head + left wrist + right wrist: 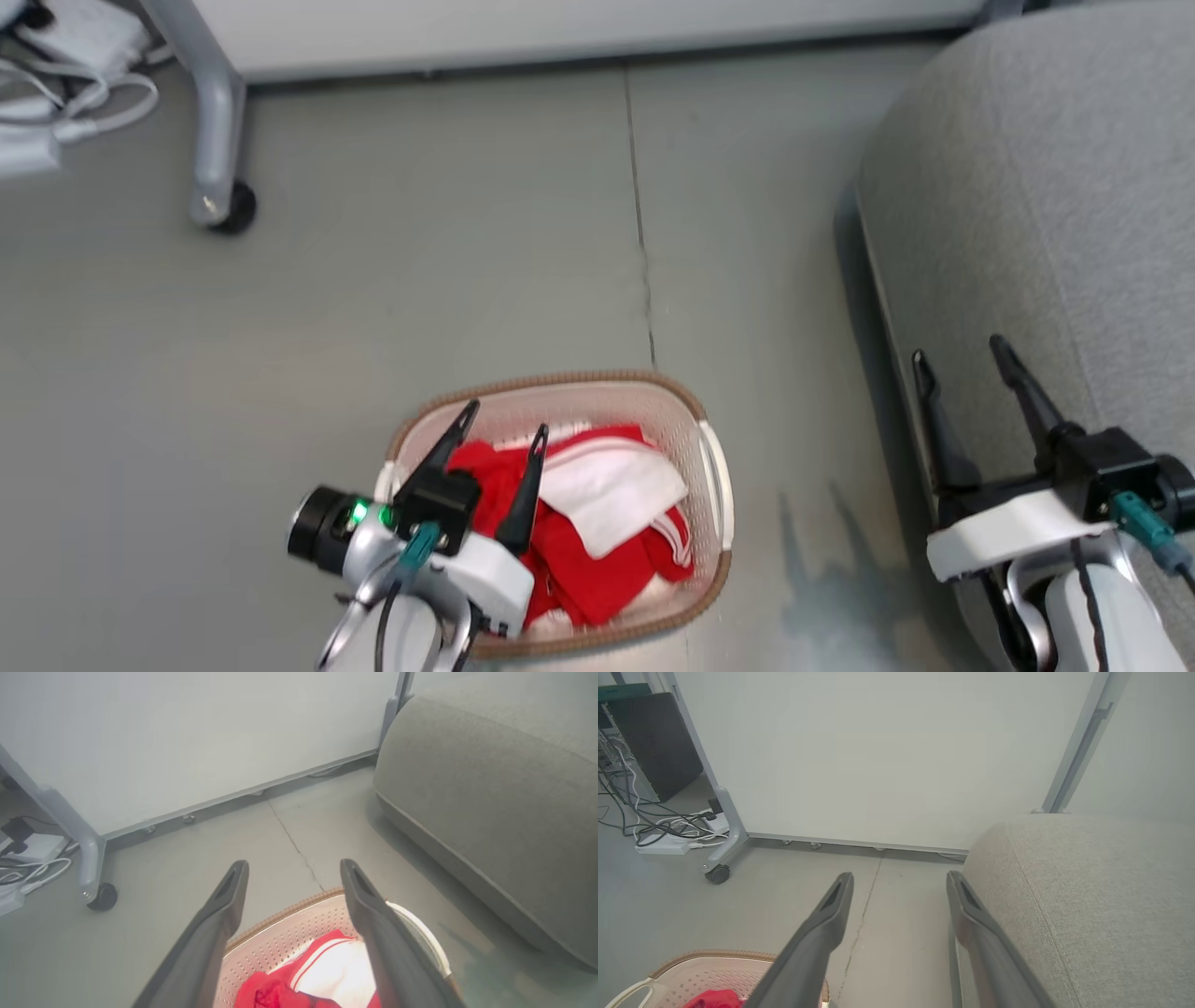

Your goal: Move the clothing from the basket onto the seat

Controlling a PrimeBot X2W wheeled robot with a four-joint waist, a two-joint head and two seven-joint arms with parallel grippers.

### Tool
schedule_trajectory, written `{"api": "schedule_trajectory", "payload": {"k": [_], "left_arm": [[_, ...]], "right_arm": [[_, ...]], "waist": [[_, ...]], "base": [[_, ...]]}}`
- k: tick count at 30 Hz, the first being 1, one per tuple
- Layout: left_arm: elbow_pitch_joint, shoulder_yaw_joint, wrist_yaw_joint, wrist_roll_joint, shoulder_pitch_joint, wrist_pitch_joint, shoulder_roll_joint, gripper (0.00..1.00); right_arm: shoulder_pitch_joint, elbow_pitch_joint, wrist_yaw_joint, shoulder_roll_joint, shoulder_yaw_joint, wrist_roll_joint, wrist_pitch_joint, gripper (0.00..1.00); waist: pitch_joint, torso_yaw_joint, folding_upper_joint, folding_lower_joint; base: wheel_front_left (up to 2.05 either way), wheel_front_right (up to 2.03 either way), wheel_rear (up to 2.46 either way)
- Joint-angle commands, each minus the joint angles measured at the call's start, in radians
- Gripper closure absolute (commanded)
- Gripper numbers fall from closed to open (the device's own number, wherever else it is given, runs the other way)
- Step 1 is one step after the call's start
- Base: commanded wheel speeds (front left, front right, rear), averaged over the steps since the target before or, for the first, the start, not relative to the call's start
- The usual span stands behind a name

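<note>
Red and white clothing [597, 523] lies crumpled in the white perforated basket [695, 439] with a brown rim, standing on the floor at the bottom centre of the head view. My left gripper [504, 420] hangs open over the basket's left half, above the clothing [327, 975], nothing between its fingers. The grey fabric seat [1046, 205] fills the right side. My right gripper [962, 355] stands open at the seat's near-left edge, empty. In the right wrist view the seat [1101, 896] is to the right and the basket [714, 970] at lower left.
A white panel on a grey wheeled frame [219, 201] stands behind the basket, its caster at the upper left. Cables and a power strip [65, 65] lie at the far left. A crack [644, 261] runs along the grey floor toward the basket.
</note>
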Motion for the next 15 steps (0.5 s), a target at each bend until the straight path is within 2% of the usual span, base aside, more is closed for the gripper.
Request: {"api": "schedule_trajectory", "payload": {"k": [1,7,8,15], "left_arm": [[0.015,-0.002,0.003,0.012,-0.04,-0.004,0.005,0.0],[0.277,-0.068,-0.013,0.102,-0.244,-0.004,0.009,0.0],[0.384,-0.098,-0.023,0.138,-0.311,-0.004,0.019,0.0],[0.672,-0.189,-0.056,0.238,-0.528,0.005,0.046,0.0]], "right_arm": [[-0.023,-0.01,0.002,-0.006,-0.003,-0.002,-0.006,0.0],[-0.074,-0.039,0.002,-0.002,0.007,-0.008,-0.006,0.0],[-0.089,-0.045,0.002,0.003,0.013,-0.002,-0.006,0.0],[-0.126,-0.049,0.002,0.012,0.037,-0.001,-0.006,0.0]], "waist": [[0.142,-0.018,0.0,0.0],[0.337,-0.044,0.0,0.0],[0.389,-0.057,0.0,0.0],[0.524,-0.092,0.0,0.0]], "base": [[0.0,0.0,0.0],[0.0,0.0,0.0],[0.0,0.0,0.0],[0.0,0.0,0.0]]}}
